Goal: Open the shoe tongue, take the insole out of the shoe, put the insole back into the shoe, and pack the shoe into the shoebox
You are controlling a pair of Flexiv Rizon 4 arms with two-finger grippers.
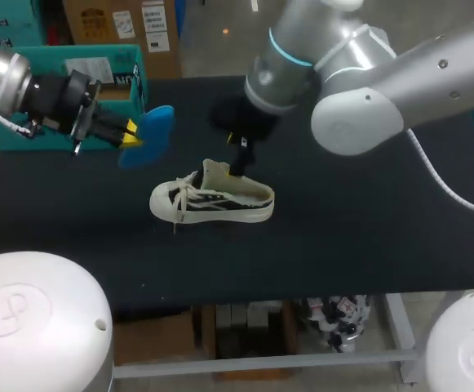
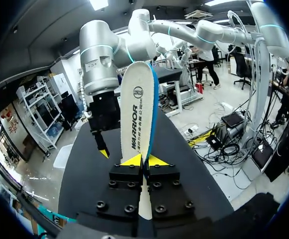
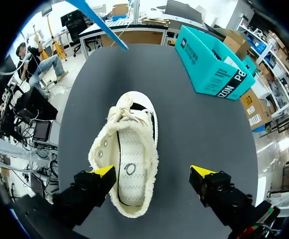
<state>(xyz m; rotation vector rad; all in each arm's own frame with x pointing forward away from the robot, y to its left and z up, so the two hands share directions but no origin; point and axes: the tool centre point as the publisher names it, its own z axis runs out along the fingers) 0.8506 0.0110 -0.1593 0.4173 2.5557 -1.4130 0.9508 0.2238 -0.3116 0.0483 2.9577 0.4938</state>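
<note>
Left hand (image 1: 131, 135), seen from overhead, grips the insole (image 1: 151, 131) aloft beside the shoe (image 1: 212, 200) on the surface (image 1: 367, 245), so removal looks done. Its wrist view shows both fingers clamped on the insole's end. Right hand (image 3: 153, 172), spread wide, hovers at the emptied shoe's opening. Reinserting and packing into the box (image 3: 211, 64) remain.

shoebox (image 1: 129, 59): partly behind left arm (image 1: 53, 91) | insole (image 2: 137, 109): lower end hidden inside left gripper (image 2: 144, 160) | right gripper (image 1: 237, 155): mostly covered by right arm (image 1: 367, 90)
</note>
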